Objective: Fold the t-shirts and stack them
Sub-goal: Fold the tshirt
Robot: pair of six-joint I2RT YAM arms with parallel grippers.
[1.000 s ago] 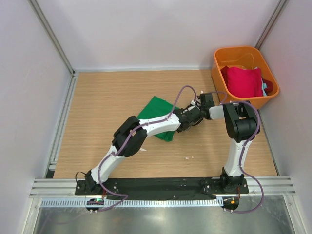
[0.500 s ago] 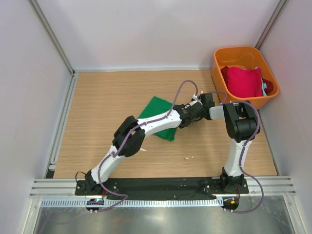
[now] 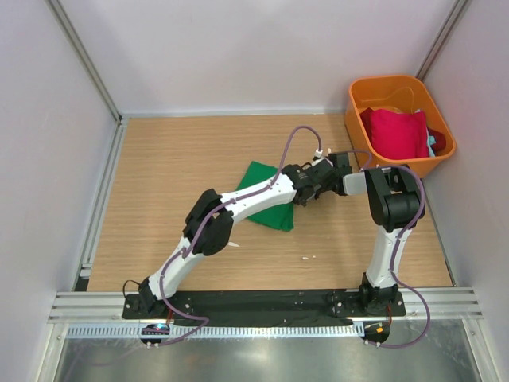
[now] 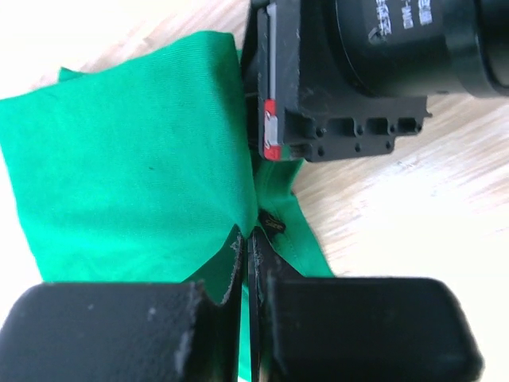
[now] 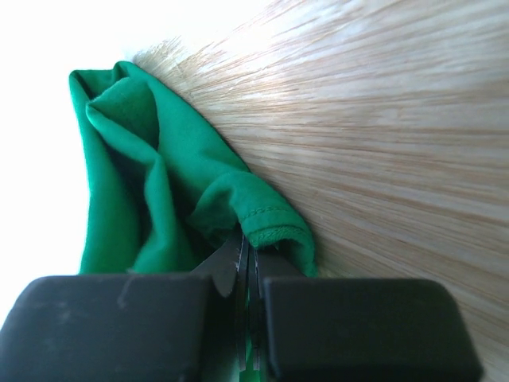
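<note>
The left gripper (image 4: 248, 239) is pressed together on a fold of the green t-shirt (image 3: 272, 213), and the right gripper (image 5: 246, 256) pinches its hemmed edge (the two claws sit just beside each other). The shirt lies partly folded on the wooden table (image 3: 175, 175). The red t-shirt (image 3: 395, 131) rests in the orange bin (image 3: 351, 111) at the far right.

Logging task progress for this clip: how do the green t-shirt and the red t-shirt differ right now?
The green t-shirt lies on the table; the red t-shirt sits in the orange bin. The left hand and right hand are both shut on the green t-shirt; neither touches the red t-shirt. Both are plain, single-colour cloth.
</note>
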